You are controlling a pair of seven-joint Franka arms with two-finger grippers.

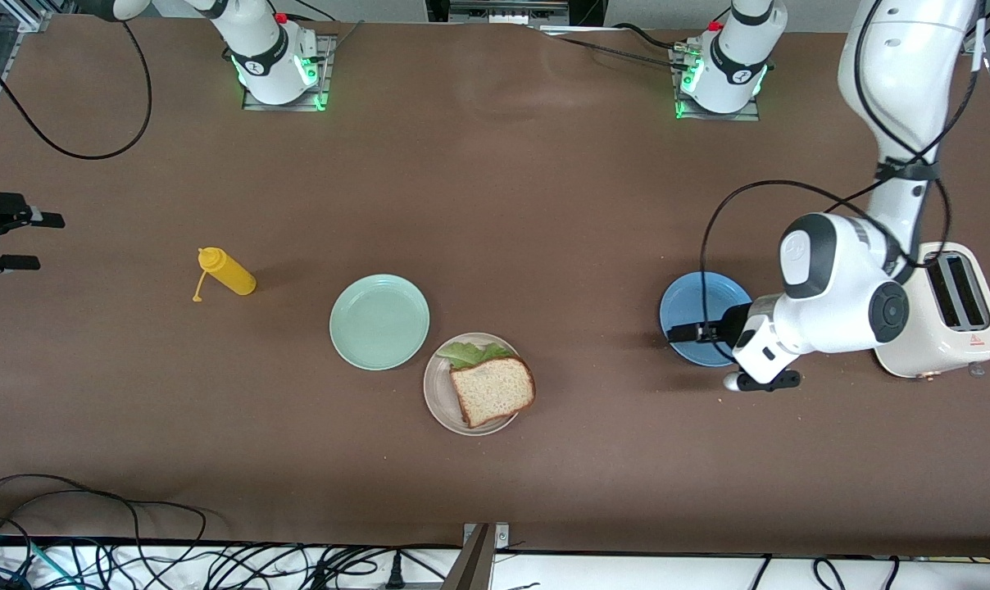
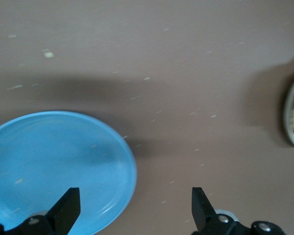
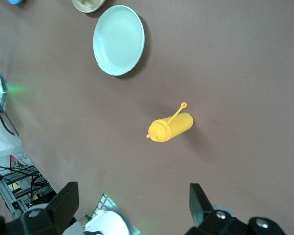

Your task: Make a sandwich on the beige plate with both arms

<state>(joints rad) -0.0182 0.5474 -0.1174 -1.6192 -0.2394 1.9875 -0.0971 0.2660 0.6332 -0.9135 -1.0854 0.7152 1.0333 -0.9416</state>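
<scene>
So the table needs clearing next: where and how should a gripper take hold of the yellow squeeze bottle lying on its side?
Grip the yellow squeeze bottle across the middle of its round body, coming straight down from above. It lies flat on the brown table, so its long sides are exposed; its nozzle end tapers and would probably slip.

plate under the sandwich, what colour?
Pale pinkish-beige plate; the sandwich covers most of it. Front view shows it best.
</scene>
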